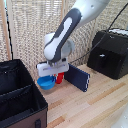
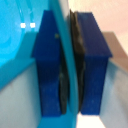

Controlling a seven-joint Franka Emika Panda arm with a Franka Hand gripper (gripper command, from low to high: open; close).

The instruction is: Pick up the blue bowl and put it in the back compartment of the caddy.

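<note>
The biggest thing we've got is the wooden table (image 1: pixel 95 105), and everything sits on it. The caddy (image 1: pixel 20 100) fills the near corner on the exterior view's left, a black fabric box with a divider (image 1: pixel 17 90) splitting it in two. We read the back compartment (image 1: pixel 11 75) as the section farther from the camera, and it looks open and ready. Over on the exterior view's right sits a black hard case (image 1: pixel 109 54), well away from the action. A dark-blue slab (image 1: pixel 79 77) stands on edge near the middle of the table, just beside the arm.

The gripper (image 1: pixel 51 74) hangs just past the caddy's far corner with the blue bowl (image 1: pixel 47 83) under it. The wrist view shows the blue finger pads (image 2: pixel 95 65) pinched on either side of the bowl's thin rim wall (image 2: pixel 67 70), so we'd call it clamped on the bowl. The bowl looks lifted or about to be, but we can't tell for sure if it's clear of the table. The red cup (image 1: pixel 60 77) is right next to it, maybe touching.

On handling: it looks like thin, light, stiff plastic, probably slick. A rim pinch is the sensible hold, but the bowl hangs off to one side, so it could swing or slip if the move to the caddy is jerky.
</note>
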